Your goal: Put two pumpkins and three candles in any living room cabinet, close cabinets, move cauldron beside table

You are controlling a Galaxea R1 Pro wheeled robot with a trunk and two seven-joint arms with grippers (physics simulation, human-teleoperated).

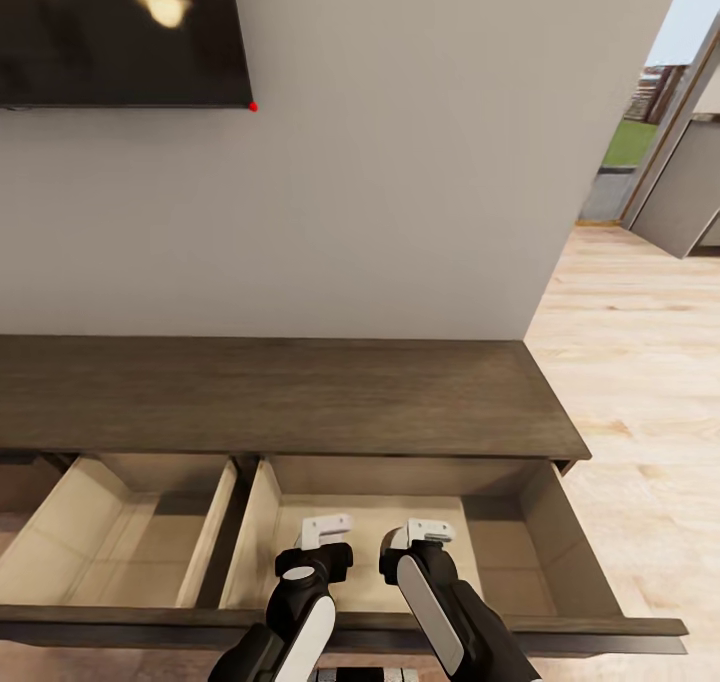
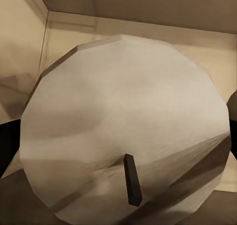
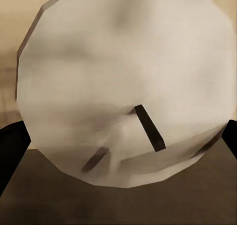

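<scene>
The cabinet (image 1: 290,397) stands against the wall (image 1: 400,162) ahead of you, with the TV (image 1: 120,32) above its left end. Two drawers are open side by side. Your left gripper (image 1: 325,530) and right gripper (image 1: 425,534) hang over the right drawer (image 1: 500,542), each with a candle (image 2: 123,121) close before its wrist camera.

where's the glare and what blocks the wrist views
Head view: a lamp's glare sits on the dark wall screen, and the open drawer is partly in shadow. Left wrist view: a pale candle crowds the lens. Right wrist view: another candle, softly blurred.
</scene>
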